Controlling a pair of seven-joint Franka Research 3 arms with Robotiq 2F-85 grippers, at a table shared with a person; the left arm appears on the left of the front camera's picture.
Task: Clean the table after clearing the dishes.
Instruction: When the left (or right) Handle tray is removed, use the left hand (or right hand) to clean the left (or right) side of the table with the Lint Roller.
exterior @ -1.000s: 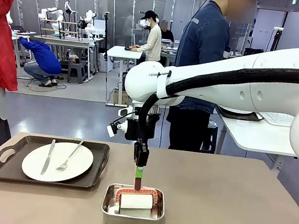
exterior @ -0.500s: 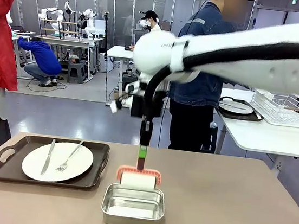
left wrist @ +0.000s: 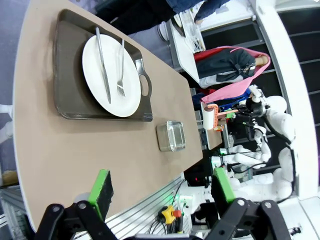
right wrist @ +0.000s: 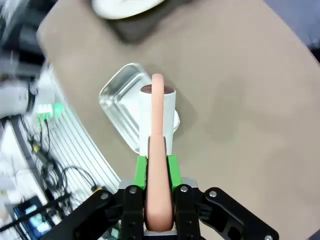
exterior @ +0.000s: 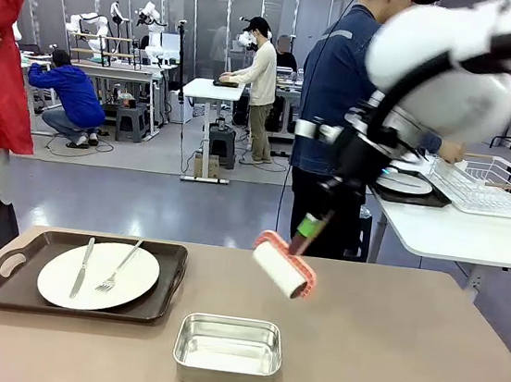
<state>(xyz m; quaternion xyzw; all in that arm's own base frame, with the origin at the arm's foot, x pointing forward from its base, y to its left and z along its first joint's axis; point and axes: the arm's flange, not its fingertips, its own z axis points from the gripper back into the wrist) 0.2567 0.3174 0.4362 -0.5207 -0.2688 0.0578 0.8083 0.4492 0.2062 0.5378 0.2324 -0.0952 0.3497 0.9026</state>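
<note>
My right gripper (exterior: 308, 226) is shut on the salmon handle of a roller with a white roll (exterior: 282, 267), held tilted in the air above the beige table (exterior: 384, 356), behind and right of the steel pan (exterior: 229, 349). In the right wrist view the gripper (right wrist: 156, 167) clamps the handle and the roll (right wrist: 165, 107) hangs over the pan (right wrist: 117, 97). A white plate (exterior: 137, 281) with knife (exterior: 84, 268) and fork (exterior: 118, 271) lies on a dark tray (exterior: 10, 287) at the left. My left gripper (left wrist: 162, 187) is open, high off the table's edge, with plate (left wrist: 92, 75) and tray (left wrist: 67, 75) below.
A person in a denim jacket (exterior: 347, 90) stands behind the table's far edge. To the right is a white side table (exterior: 446, 235) with a wire rack (exterior: 484, 187) and another tray (exterior: 405, 185). The steel pan holds nothing.
My right gripper lifted the roller out of the steel pan, then swung it right and tilted it. The pan now holds nothing. The plate and tray have not moved.
</note>
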